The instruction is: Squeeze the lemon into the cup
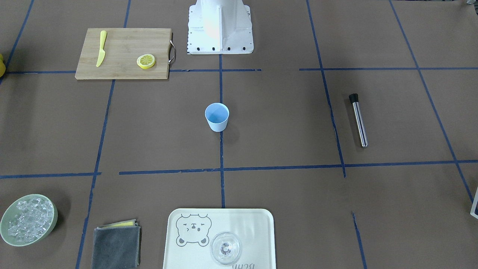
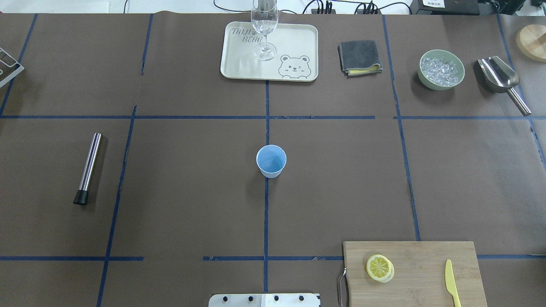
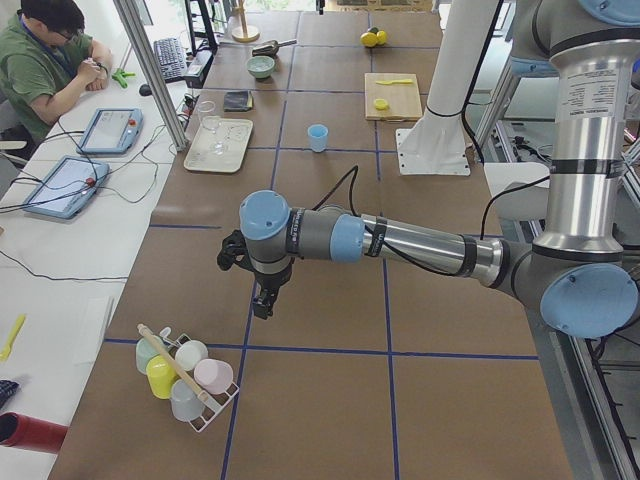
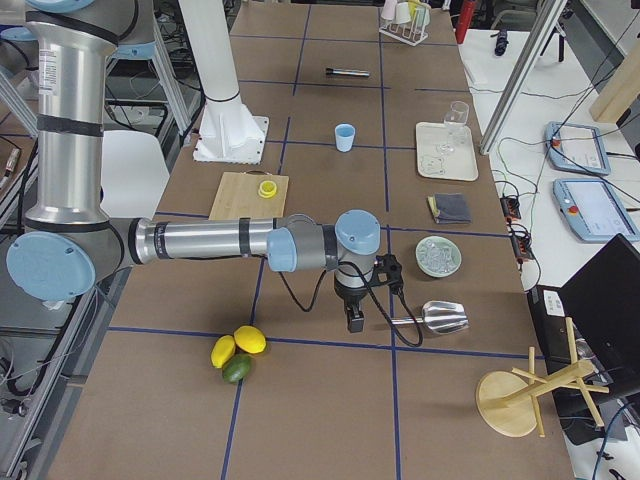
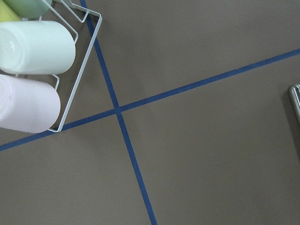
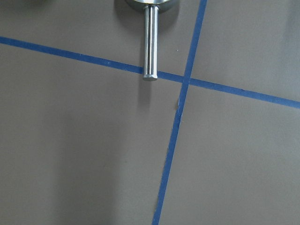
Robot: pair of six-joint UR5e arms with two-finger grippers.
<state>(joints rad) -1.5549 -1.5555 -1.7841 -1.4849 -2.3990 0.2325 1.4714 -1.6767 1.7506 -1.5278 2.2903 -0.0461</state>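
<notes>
- Left gripper (image 3: 262, 305) points down over bare brown table at the robot's left end. It shows only in the exterior left view, so I cannot tell whether its fingers are apart or together. A wire rack (image 3: 185, 375) of pastel cups lies between its 7 and 8 o'clock there.
- Right gripper (image 4: 354, 322) points down at the opposite end, seen only in the exterior right view, so its finger state cannot be told either. A steel scoop (image 4: 440, 317) lies at its 3 o'clock.
- In the overhead view the cup (image 2: 271, 161), light blue and upright, stands alone mid-table on a blue tape line.
- From the cup, the lemon half (image 2: 379, 267) sits cut face up between 4 and 5 o'clock, on a wooden cutting board (image 2: 426, 256), with a yellow knife (image 2: 452, 288) at the lemon's 3 to 4 o'clock.
- At the cup's 12 o'clock is a cream tray (image 2: 239, 59) bearing a clear glass (image 2: 265, 25); at 9 o'clock, a steel rod (image 2: 88, 168); at 2 o'clock, a green bowl (image 2: 426, 81) of ice.
</notes>
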